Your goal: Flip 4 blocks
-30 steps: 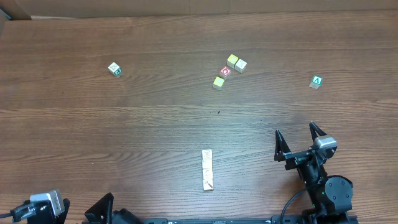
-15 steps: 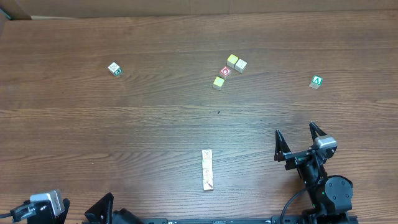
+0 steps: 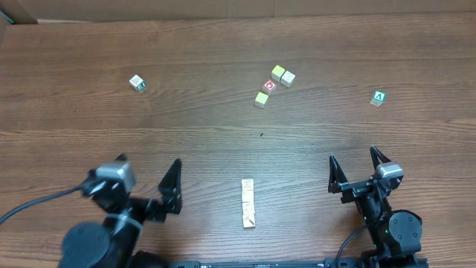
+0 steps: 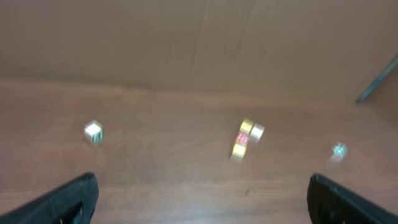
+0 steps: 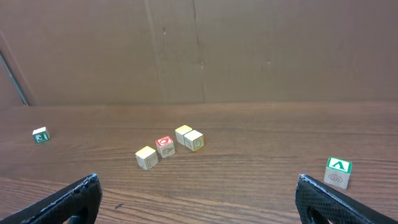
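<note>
The wooden bench [image 3: 223, 141] fills the view. At its near edge the left gripper [image 3: 148, 161] and the right gripper [image 3: 353, 155] each stand wide, holding nothing. Between them, near the front edge, the four blocks [image 3: 248, 202] lie touching in a short column, apart from both grippers. Farther back is a cluster made up of a red-circle cube [image 3: 269, 85] and its yellow neighbours [image 3: 262, 98]. A green "A" cube [image 3: 379, 97] lies off to the right, and a lone cube [image 3: 137, 82] lies far left.
</note>
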Motion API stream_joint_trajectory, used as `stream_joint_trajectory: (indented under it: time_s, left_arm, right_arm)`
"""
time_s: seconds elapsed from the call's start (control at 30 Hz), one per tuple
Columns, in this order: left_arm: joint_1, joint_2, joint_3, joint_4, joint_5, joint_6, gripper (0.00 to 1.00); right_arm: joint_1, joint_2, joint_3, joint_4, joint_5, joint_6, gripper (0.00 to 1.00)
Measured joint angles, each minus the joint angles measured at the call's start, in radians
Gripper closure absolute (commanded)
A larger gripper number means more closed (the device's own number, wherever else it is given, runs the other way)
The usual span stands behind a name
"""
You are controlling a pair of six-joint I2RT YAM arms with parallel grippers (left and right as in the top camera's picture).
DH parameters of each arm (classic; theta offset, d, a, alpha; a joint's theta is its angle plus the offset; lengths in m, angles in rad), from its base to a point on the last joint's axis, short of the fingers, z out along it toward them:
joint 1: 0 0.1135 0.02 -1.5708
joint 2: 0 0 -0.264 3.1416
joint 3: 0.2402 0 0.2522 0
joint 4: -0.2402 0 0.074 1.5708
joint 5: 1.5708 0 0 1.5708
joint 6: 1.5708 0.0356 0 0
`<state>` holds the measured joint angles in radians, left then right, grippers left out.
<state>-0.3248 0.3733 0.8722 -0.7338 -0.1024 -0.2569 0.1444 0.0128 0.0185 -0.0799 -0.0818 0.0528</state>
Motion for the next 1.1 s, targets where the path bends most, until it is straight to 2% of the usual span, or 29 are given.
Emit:
stream_joint_trajectory:
  time_s: [0.03,0.13,0.2,0.37,0.6,1.1]
  left_arm:
    - [0.024,0.0,-0.043,0.036,0.03,0.013,0.0]
    - [0.117,-0.063,-0.262,0.333,0.176,0.049,0.0]
    - [0.152,-0.117,-0.378,0.452,0.241,0.059,0.0]
    - [0.192,-0.256,-0.606,0.628,0.336,0.064,0.0]
    - [0.235,-0.33,-0.768,0.705,0.349,0.071,0.0]
    - [0.241,-0.357,-0.861,0.671,0.283,0.198,0.0]
  right_arm:
    - [0.0,0.0,0.0,0.0,0.0,0.0,0.0]
    - [0.0,0.0,0.0,0.0,0.0,0.0,0.0]
    - [0.0,0.0,0.0,0.0,0.0,0.0,0.0]
    - [0.0,0.0,0.0,0.0,0.0,0.0,0.0]
    - [0.0,0.0,0.0,-0.001,0.0,0.0,0.0]
    - [0.0,0.0,0.0,0.0,0.0,0.0,0.0]
